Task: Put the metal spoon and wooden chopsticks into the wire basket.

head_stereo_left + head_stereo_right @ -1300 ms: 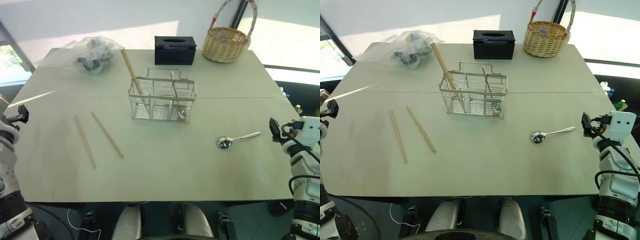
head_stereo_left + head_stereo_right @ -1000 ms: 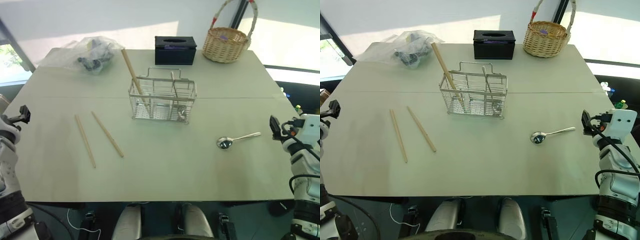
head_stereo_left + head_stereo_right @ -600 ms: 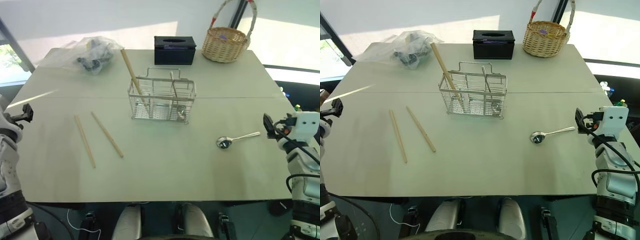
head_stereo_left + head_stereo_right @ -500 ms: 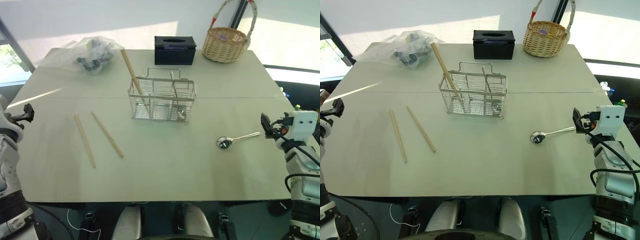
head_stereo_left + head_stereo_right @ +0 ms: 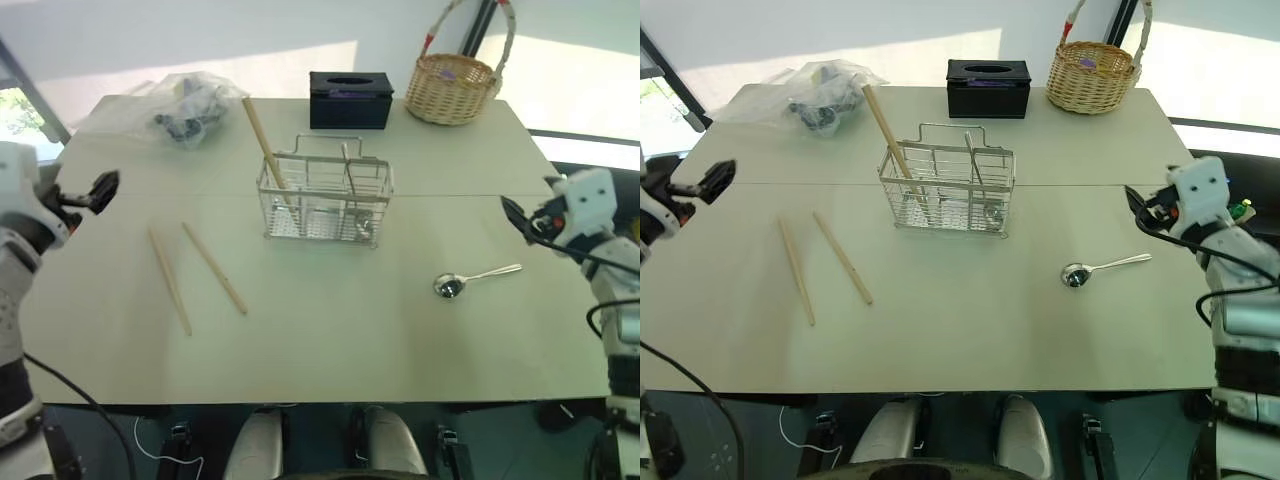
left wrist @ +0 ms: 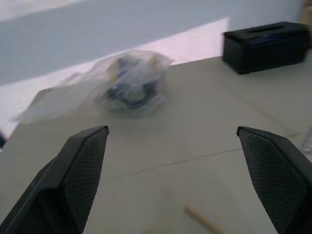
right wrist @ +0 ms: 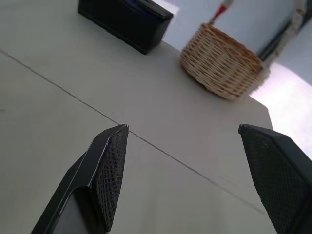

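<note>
Over table point(image 5: 330, 330): both grippers wide, empty

We see a pale beige bench point(image 5: 400, 340) carrying light-tan wooden chopsticks point(image 5: 213, 267), a shiny silver metal spoon point(image 5: 474, 277) and a silver wire basket point(image 5: 325, 204) of see-through mesh. Behind it are a black box point(image 5: 350, 100), a tan woven wicker basket point(image 5: 452, 88) and a clear plastic bag point(image 5: 185, 105) with dark contents. Both grippers' fingers point(image 7: 105, 165) are black with a fine crosshatched texture.

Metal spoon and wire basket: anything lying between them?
No. In the left eye view, only bare table separates the metal spoon from the wire basket.
</note>
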Robot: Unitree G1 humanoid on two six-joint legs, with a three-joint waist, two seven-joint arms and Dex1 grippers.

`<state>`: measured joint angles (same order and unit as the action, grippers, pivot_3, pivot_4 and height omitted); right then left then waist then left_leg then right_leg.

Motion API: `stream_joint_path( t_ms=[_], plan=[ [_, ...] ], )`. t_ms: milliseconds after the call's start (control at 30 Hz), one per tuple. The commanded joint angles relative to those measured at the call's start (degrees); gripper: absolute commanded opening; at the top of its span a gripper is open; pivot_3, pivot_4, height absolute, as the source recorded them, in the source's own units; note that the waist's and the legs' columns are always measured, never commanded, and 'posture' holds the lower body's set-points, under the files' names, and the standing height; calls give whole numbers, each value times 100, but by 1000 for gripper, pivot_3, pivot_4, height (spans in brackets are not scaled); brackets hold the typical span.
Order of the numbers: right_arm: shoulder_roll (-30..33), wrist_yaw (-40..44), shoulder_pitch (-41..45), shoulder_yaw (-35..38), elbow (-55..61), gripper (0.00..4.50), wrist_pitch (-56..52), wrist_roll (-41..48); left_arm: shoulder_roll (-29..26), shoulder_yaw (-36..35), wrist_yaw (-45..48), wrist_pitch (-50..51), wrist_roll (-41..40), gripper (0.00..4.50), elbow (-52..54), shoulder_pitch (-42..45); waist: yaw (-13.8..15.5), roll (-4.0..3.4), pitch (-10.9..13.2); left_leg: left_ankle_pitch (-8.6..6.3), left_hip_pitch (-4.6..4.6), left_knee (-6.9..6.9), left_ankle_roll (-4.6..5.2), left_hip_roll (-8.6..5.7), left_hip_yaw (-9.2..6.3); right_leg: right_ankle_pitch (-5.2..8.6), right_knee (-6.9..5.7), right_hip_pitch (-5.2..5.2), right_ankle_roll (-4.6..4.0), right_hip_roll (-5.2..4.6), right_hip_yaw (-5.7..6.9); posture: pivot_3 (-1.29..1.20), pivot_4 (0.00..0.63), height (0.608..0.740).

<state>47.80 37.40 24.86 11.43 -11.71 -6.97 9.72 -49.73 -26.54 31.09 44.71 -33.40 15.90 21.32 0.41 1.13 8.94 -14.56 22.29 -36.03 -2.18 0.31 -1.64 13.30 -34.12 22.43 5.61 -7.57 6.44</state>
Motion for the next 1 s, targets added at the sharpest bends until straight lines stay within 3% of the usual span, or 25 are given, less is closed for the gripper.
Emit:
stream_joint_path(
  t_ms=[33, 200, 367, 533, 733, 1000],
  plan=[
    [292, 975, 702, -566, -557, 3753, 721, -293, -306, 583, 1017, 189, -647, 4448, 407, 468, -17, -3, 3, 0, 0, -2, 0, 0, 0, 0, -1, 0, 0, 0, 0, 0, 150, 706],
    [461, 2355, 1726, -1557, -1778, 3753, 1971, -902, -463, 1469, 2058, 382, -1077, 4448, 493, 1141, -58, -3, 5, 1, 1, -3, 1, 0, 2, 0, -1, -2, 1, 2, 0, 0, 150, 706],
    [554, 3566, 2531, -2442, -3062, 3753, 3344, -1616, -393, 2152, 2617, 238, -851, 4448, 121, 1538, -123, -9, 12, 1, 1, -3, 1, -1, 3, 0, -1, -3, 1, 2, 0, 0, 150, 706],
    [496, 4648, 3459, -3220, -4366, 3753, 4045, -2371, -348, 2490, 2999, -14, -589, 4448, -216, 1768, -139, -18, 22, 1, 0, -3, 0, -1, 6, 0, -4, 0, 1, 4, -4, 0, 150, 706],
    [372, 5239, 4101, -3790, -5398, 3753, 4474, -3079, -320, 2562, 3252, 10, -518, 4448, -413, 1884, -141, -20, 24, 2, 0, -2, 0, 0, 7, 0, -6, 1, 1, 5, -7, 0, 150, 706],
    [-29, 5393, 4132, -3811, -5819, 3753, 4603, -3261, -237, 2669, 3314, 22, -373, 4448, -344, 1926, -136, -21, 24, 7, -2, -6, -10, -1, 8, -1, -11, -1, 2, 5, -10, 0, 150, 706]
  ],
)
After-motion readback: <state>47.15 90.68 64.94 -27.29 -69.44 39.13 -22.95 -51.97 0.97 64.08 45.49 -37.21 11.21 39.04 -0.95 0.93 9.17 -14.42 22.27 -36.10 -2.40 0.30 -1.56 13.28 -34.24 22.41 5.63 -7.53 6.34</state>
